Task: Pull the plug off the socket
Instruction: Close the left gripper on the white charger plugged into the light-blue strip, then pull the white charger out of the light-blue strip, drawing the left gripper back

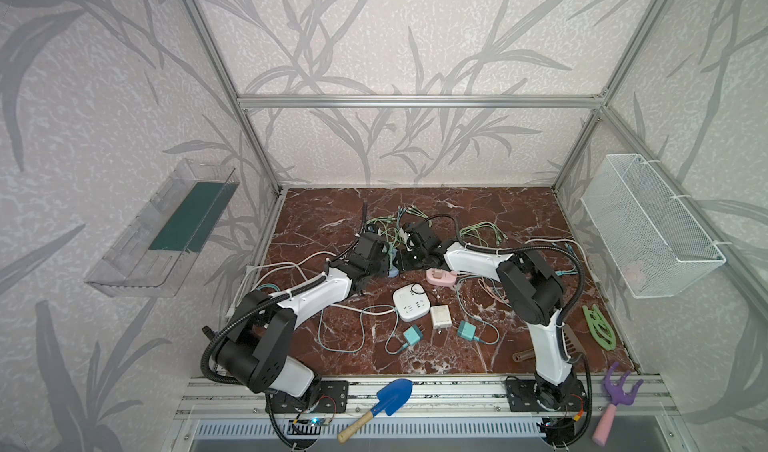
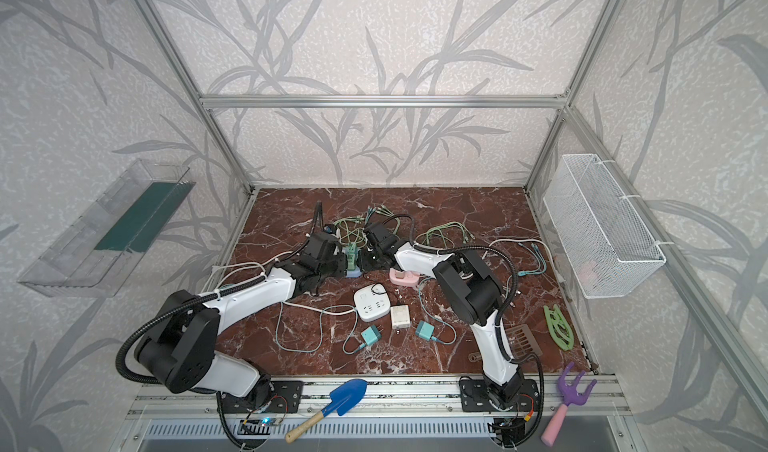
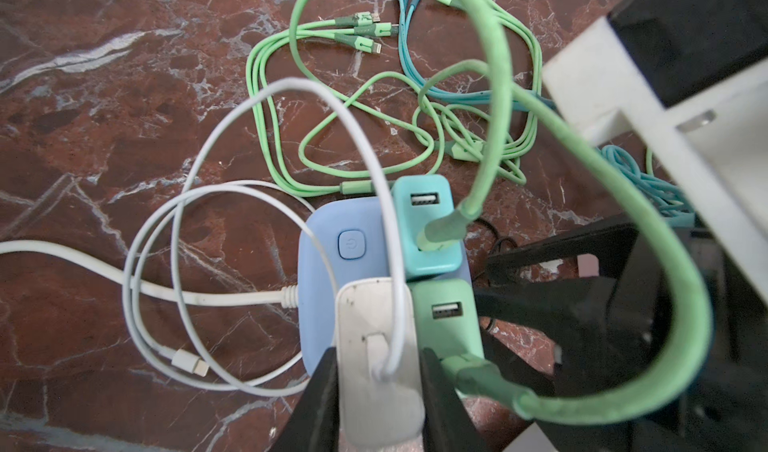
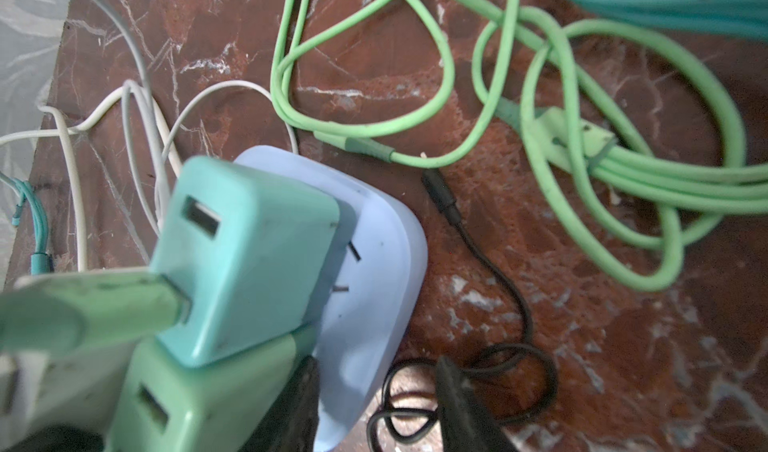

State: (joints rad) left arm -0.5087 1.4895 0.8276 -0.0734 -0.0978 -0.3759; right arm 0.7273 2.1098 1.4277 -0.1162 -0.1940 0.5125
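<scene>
White plug (image 3: 374, 317) sits in the pale blue socket (image 3: 324, 279) on the marble table (image 3: 104, 138), beside teal plug (image 3: 424, 225) and green plug (image 3: 444, 317); left gripper (image 3: 378, 367) clamped tight on the white plug's sides, right gripper (image 4: 376, 371) partly spread astride the socket's corner, one finger (image 4: 457, 400) clear of it.

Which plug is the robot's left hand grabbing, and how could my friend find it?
On the red marble table, look near the middle for the pale blue socket block. Three plugs sit in it; the left hand pinches the white plug. It is the only white one with a thin white cord, while the teal plug and green plug beside it carry green cords.
</scene>
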